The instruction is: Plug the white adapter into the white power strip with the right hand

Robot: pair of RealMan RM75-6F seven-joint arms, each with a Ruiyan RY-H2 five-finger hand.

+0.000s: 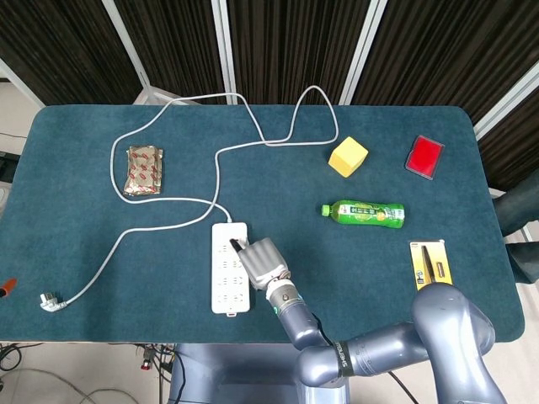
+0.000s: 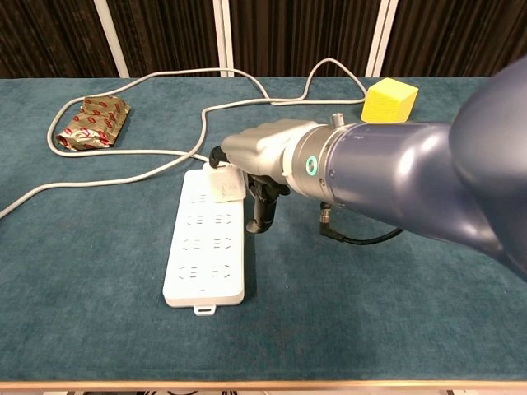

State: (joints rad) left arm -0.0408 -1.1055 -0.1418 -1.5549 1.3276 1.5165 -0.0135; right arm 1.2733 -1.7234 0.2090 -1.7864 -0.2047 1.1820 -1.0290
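Observation:
The white power strip [image 1: 230, 278] [image 2: 205, 247] lies near the table's front edge, its cord running away to the back. My right hand [image 1: 263, 263] [image 2: 257, 156] hovers at the strip's far right corner and holds the small white adapter [image 2: 223, 185] against the top row of sockets. In the head view the hand hides the adapter. Whether its prongs are in a socket I cannot tell. The left hand appears in neither view.
The strip's white cable [image 1: 253, 126] loops across the back of the table to a loose plug [image 1: 50, 300] at the front left. A foil packet [image 1: 143, 169], yellow block [image 1: 348, 156], green bottle [image 1: 364, 214], red case [image 1: 424, 156] and yellow card [image 1: 429, 265] lie around.

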